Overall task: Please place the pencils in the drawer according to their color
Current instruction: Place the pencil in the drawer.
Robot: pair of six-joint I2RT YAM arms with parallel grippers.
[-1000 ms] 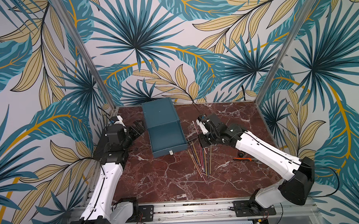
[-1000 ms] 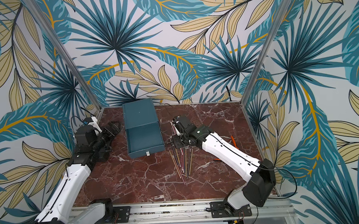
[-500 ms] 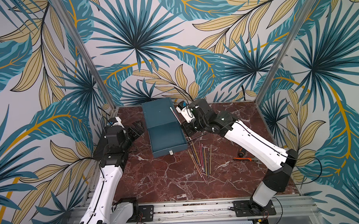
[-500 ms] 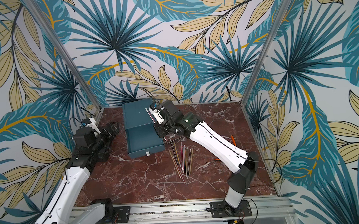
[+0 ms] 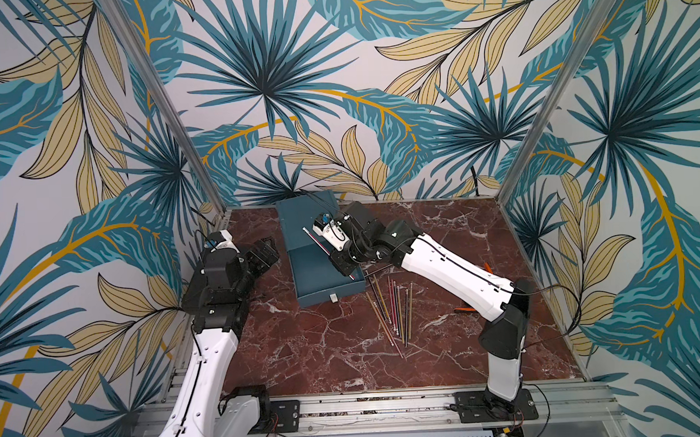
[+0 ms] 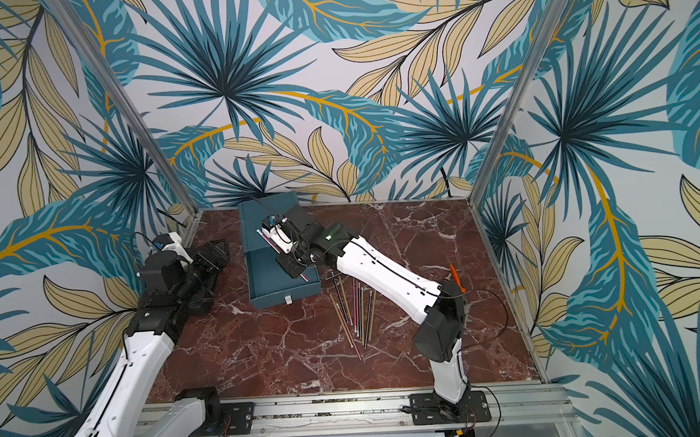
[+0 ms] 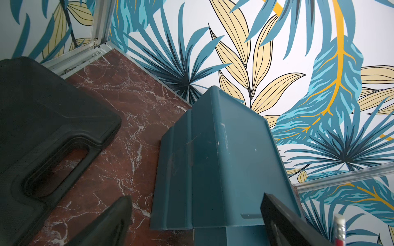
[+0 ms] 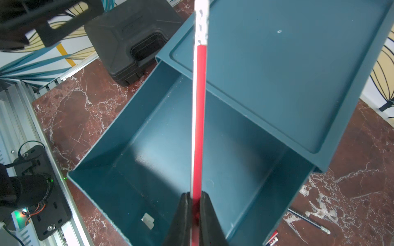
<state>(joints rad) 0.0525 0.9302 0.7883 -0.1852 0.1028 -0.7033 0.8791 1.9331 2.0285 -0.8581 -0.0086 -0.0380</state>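
R fingers (image 5: 342, 265) clamp red pencil (image 5: 315, 241), over open drawer (image 5: 330, 295)

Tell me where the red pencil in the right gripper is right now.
In both top views the red pencil is clamped in the right gripper, held above the open drawer of the teal cabinet, just left of the loose pencils.

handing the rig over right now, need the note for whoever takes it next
Right tool: shut on a red pencil, held above the open drawer of the teal cabinet.
Left tool: open, empty, beside the cabinet.
Done: one drawer pulled out; no pencil visible inside it.
Left: release the red pencil into the drawer, then sort the other pencils lying on the table beside the drawer, by colour.
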